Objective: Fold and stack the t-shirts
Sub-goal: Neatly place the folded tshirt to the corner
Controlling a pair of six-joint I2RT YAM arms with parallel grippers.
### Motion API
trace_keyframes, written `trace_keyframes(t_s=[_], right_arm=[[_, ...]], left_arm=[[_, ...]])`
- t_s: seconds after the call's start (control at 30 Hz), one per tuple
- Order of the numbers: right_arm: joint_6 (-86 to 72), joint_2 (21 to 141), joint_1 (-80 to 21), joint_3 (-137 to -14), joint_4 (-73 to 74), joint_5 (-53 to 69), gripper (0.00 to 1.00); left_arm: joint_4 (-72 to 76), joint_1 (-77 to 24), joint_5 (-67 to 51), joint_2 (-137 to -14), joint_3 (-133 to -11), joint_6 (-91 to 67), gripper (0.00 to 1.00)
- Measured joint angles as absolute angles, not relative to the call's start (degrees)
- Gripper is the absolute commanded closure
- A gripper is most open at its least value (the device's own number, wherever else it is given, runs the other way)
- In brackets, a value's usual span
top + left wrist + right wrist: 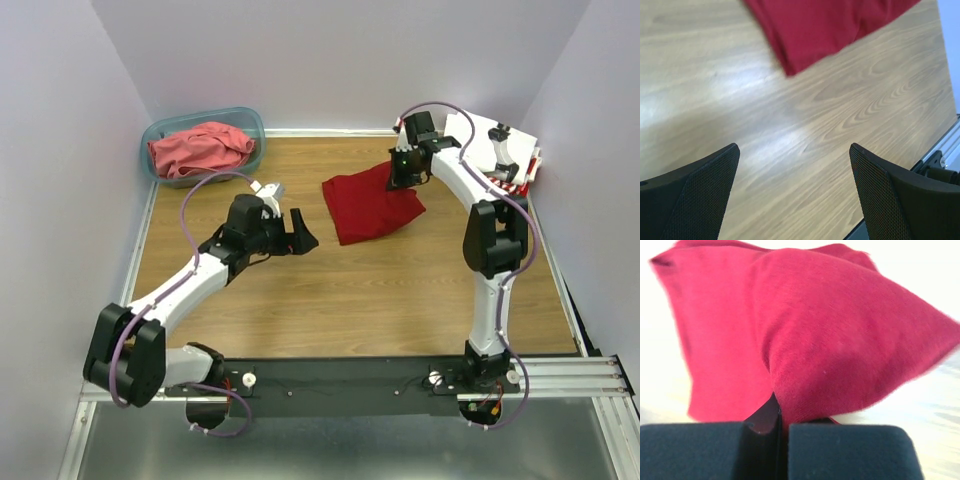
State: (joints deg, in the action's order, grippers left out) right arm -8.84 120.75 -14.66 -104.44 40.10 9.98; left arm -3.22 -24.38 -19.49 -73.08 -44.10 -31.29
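Toward the back of the table [300, 290], my right gripper [403, 172] is clamped tight on the far edge of the deep red shirt [372, 205], with cloth bunched between the closed jaws. The rest of that shirt lies rumpled on the wood. Nearer the middle, my left gripper [295, 232] hangs with its jaws spread wide over bare wood, near the shirt's left corner and holding nothing. A coral shirt [200, 148] sits heaped in the teal tub [150, 135] at the back left, and a white shirt with black prints [520, 150] lies at the back right.
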Motion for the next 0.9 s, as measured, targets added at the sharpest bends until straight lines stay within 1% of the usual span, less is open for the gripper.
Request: trace_keyframes(t_s=[0.1,0.27,0.43,0.67,0.9], right_arm=[[-7.94,124.9,-13.78,-110.13,43.18,7.29,0.99],[-6.13,132.44,-12.23,-123.55,48.73,2.7,0.99],[-5.21,137.03,-10.81,-133.75,51.22,-0.91,0.99],[-5.63,140.03,-7.81,-141.58,52.45,-3.97,1.0],[-7.53,141.03,-5.17,-145.56,50.83,-5.3,0.99]], left_arm=[[-4.56,-24.05,-19.03,-70.13,-41.06,-31.53,0.02],[-6.17,-23.83,-18.57,-65.82,-37.58,-32.56,0.02],[-6.63,-23.68,-18.2,-62.89,-35.09,-33.71,0.02],[-7.6,-23.66,-17.43,-60.4,-31.33,-34.98,0.02],[-9.19,-23.64,-17.32,-59.53,-28.14,-36.16,0.02]])
